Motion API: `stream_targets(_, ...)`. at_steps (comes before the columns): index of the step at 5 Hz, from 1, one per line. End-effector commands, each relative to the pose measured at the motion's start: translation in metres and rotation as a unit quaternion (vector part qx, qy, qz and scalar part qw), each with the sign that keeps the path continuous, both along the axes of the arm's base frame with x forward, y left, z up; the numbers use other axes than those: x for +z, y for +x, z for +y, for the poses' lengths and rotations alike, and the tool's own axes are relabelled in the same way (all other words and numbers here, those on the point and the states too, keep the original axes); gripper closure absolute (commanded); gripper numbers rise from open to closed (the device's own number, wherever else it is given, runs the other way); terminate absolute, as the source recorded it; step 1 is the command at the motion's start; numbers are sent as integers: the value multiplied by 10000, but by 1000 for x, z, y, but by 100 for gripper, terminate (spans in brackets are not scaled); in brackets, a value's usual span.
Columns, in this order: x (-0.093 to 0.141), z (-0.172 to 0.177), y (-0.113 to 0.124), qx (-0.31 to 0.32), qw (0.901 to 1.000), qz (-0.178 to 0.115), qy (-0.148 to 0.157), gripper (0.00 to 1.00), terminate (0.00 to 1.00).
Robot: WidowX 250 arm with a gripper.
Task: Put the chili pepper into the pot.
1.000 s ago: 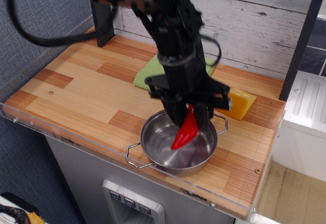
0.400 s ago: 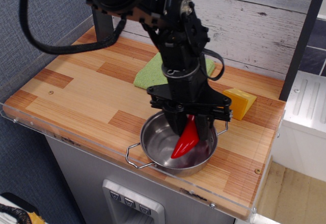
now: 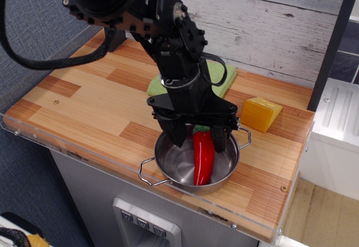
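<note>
Red chili pepper (image 3: 203, 157) lies between claw's (image 3: 198, 138) spread fingers.

Pretty even, soft indoor light here, nothing dim or blown out. The pot (image 3: 197, 167) picks up a bright sheen on its inside floor around 9 o'clock, and the chili pepper (image 3: 204, 157) has a thin glossy streak down its length. The arm's shadow is faint, falling on the wooden counter (image 3: 90, 106) toward 6 o'clock from the gripper (image 3: 197, 140). The middle is sharp; the black arm toward 11 o'clock loses detail in the dark. No obvious edge warping.
</note>
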State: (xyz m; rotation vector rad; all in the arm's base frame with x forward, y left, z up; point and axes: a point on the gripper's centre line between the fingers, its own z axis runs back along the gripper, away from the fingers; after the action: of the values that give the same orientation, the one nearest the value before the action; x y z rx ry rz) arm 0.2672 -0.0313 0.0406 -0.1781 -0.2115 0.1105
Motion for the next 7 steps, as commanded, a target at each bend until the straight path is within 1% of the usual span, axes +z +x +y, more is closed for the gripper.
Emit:
stream_targets(1, 22, 8, -1, -43, 9998, -115, 133, 0, 0)
stream_targets(2, 34, 12, -2, -157, 9991, 164, 354, 0, 0)
stream_targets(3, 48, 7, -12, -53, 9983, 375, 439, 0, 0)
stream_targets(4, 68, 8, -10, 41, 9970, 392, 661, 0, 0)
stream_targets(5, 74, 11, -1, 188, 9956, 532, 750, 0, 0)
stream_targets(6, 76, 7, 11, 144, 9942, 566, 905, 0, 0)
stream_targets(7, 88, 2, 20, 103, 9956, 527, 765, 0, 0)
